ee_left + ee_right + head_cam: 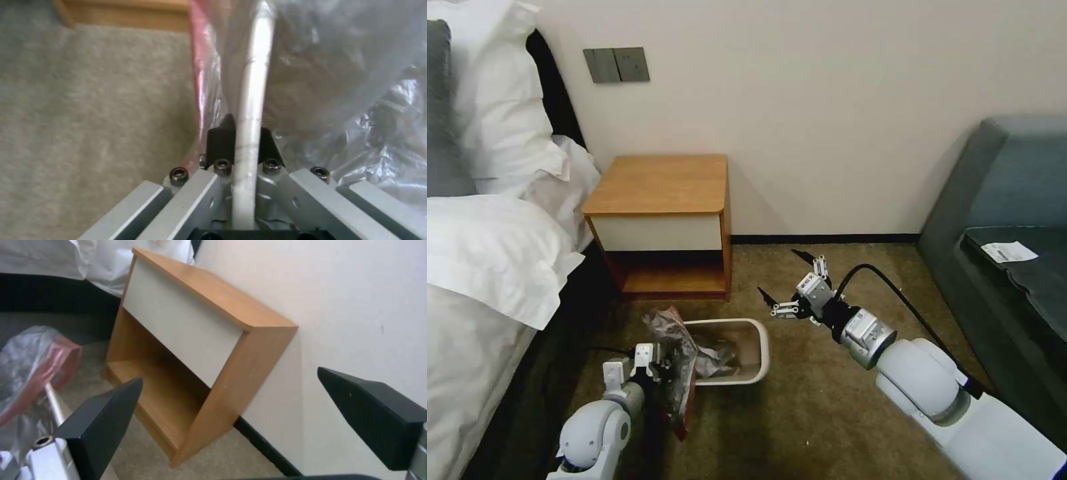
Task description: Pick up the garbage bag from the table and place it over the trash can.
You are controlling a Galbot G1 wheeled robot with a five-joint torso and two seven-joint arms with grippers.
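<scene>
Your left gripper [657, 363] sits low over the carpet at the near-left end of the trash can [754, 353]. In the left wrist view its fingers [220, 140] are closed down on the can's white rolled rim, one black pad on each side of it, with the garbage bag [680, 360] caught in the same pinch. The bag's crinkled grey-clear film bunches up above those fingers and spills into the can on one side, while a pink-red edged flap hangs down outside the can on the other, below the fingers and toward the carpet. Only that end of the can is covered; the far rim, away from the fingers, is bare.

Your right gripper [787, 283] hovers in the air beyond the can's right end, well apart from the bag, with its fingers [104, 420] spread wide and nothing between them. Past the open fingers in the right wrist view you see the worktop [660, 183], the wooden nightstand against the wall, with its white drawer front and lower shelf. Its top carries nothing. The can stands on the carpet just in front of it.
</scene>
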